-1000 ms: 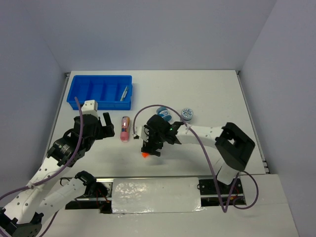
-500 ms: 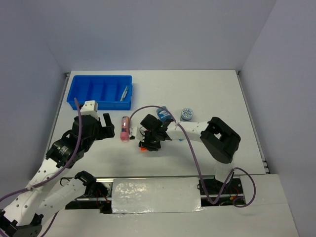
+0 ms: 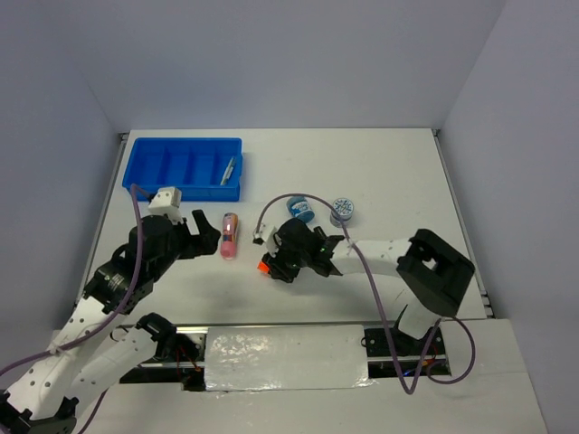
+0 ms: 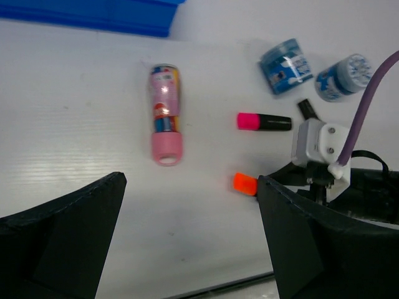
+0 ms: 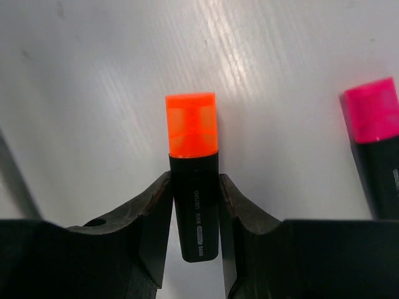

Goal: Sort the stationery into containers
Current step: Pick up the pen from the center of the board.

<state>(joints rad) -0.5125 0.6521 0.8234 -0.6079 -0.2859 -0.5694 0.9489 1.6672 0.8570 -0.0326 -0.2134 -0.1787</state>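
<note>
Gripping the black body of the orange-ended marker [image 5: 192, 143], the right fingers [image 3: 274, 262] are clenched on it from both sides. The orange cap sticks out past their tips, and the marker lies low over the white bench [image 3: 398, 172]; whether it touches the surface cannot be told. Just to one side of these fingers lies the pink-ended marker [image 4: 264, 121], flat on the bench and apart from the orange one.

The left fingers [image 3: 204, 233] are spread wide and hold nothing. Just ahead of them, lined up with the gap between them, the pink tube [image 4: 165, 112] lies flat with its rounded pink cap turned toward them. It sits between the two sets of fingers and touches neither.

Beyond the right fingers, past the pink-ended marker, the two round blue jars [image 4: 285, 59] [image 4: 341, 76] sit near each other without touching.

Farthest off, well beyond the left fingers, the bright blue tray [image 3: 185, 169] stands at the back corner of the bench. A thin pen [image 3: 230, 169] lies in its end compartment, the one on the side toward the right fingers.
</note>
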